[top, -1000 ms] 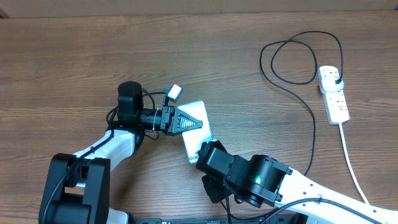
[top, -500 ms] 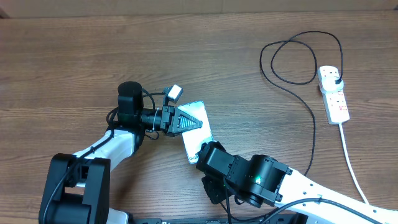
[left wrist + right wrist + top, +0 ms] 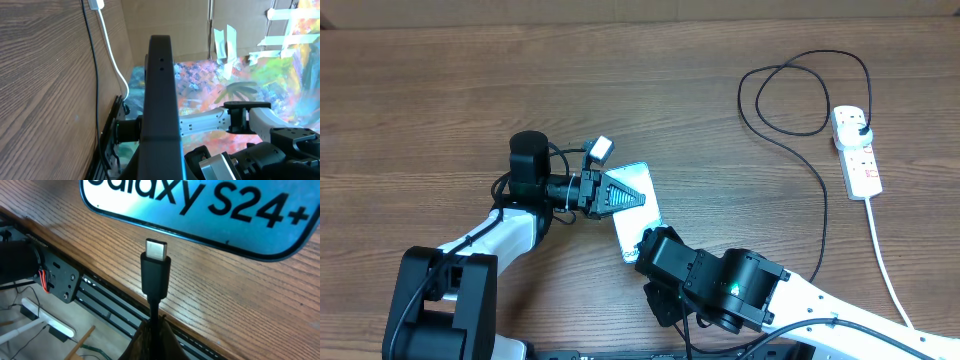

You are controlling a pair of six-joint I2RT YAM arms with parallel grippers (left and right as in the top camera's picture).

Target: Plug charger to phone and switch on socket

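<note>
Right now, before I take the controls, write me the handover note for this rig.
Left gripper: jaws shut on the phone.
Right gripper: jaws shut on the charger just behind its USB-C connector. The tip points at the phone's edge, not yet inserted.
Power strip: at the table's right side.
Done: the charger's plug head sits in the strip.
Left: insert the connector, then switch on the strip; the switch state isn't readable.
</note>
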